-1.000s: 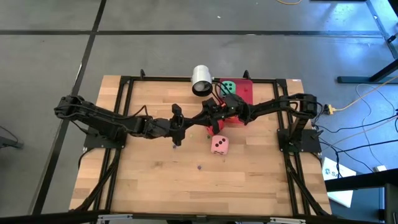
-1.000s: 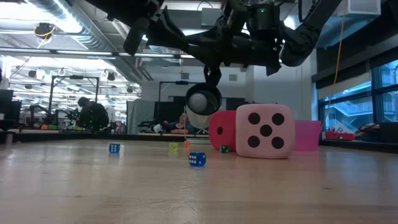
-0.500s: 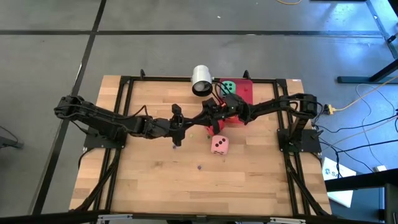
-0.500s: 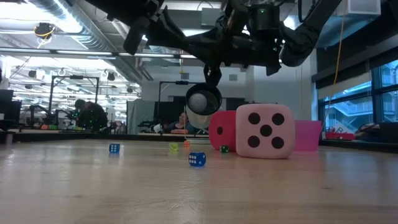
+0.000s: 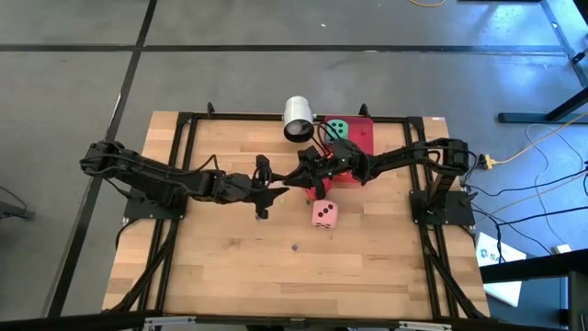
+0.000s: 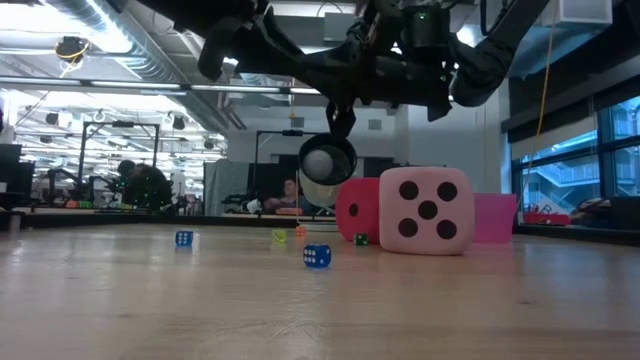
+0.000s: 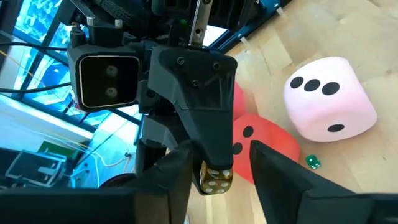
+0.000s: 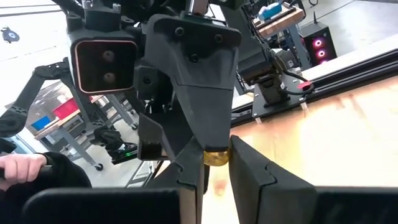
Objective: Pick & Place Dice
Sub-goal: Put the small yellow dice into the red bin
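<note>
Above the middle of the table, my left gripper (image 5: 274, 189) and my right gripper (image 5: 299, 176) meet tip to tip. The right one is shut on a small amber die (image 7: 216, 177) with white pips. The left gripper's fingers (image 7: 176, 174) stand open on either side of that die, clear of it. On the wood below, a pink die (image 5: 323, 214) rests on one face. A red die (image 5: 345, 175) sits beside the right arm. A green die (image 5: 338, 129) lies on the red tray (image 5: 363, 140). My right gripper pinches the small amber die by two opposite faces (image 8: 216, 157) between its two fingers, at their free ends. The fingers come in about level from the table's right side. The die is lifted clear, well above the wood.
A white cup (image 5: 297, 118) lies on its side at the far edge next to the tray. Several tiny dice, among them a blue one (image 6: 316, 256), are scattered on the wood. Black frame rails (image 5: 188, 165) run along the table's sides. A person sits in the room beyond.
My left gripper has opened and let go of the small amber die, rolling slightly at the wrist. The die stays where it was, in my right gripper. Neither arm has shifted place.
</note>
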Motion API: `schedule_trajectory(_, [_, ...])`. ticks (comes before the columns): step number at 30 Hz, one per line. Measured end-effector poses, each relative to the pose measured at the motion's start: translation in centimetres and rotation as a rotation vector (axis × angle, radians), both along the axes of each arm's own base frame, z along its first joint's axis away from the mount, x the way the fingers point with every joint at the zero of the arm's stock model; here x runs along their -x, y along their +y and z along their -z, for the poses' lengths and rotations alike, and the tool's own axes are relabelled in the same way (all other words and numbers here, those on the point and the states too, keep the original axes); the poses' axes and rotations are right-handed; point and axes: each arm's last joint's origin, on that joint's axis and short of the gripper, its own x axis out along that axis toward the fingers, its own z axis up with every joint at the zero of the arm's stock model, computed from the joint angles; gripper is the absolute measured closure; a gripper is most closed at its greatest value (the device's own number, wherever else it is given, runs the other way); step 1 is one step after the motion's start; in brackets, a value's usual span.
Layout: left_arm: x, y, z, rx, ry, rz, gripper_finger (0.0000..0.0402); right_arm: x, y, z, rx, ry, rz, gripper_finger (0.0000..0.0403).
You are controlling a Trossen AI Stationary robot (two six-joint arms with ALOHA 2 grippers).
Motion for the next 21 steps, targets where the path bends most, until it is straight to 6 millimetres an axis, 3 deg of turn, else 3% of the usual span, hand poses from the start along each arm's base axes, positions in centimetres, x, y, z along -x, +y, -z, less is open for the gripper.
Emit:
schedule_trajectory(6, [0.5, -0.8, -0.5, -0.059, -0.011, -0.078, 0.0234, 0.0, 0.0, 0.0, 0.003, 0.000, -0.023, 0.0352])
schedule_trajectory(11, [2.0, -1.5, -1.9, -0.063, -0.057, -0.126, 0.0236, 0.3, 0.0, -0.8, 0.013, -0.021, -0.056, 0.0352])
schedule_trajectory(17, [4.5, -1.6, -3.7, 0.033, -0.115, -0.124, 0.0235, 1.8, -0.5, -3.3, 0.106, -0.021, -0.039, 0.0352])
schedule_trajectory(21, [6.1, -1.1, -4.3, 0.118, -0.121, -0.133, 0.0237, 3.5, -0.8, -5.5, 0.221, 0.015, 0.066, 0.0352])
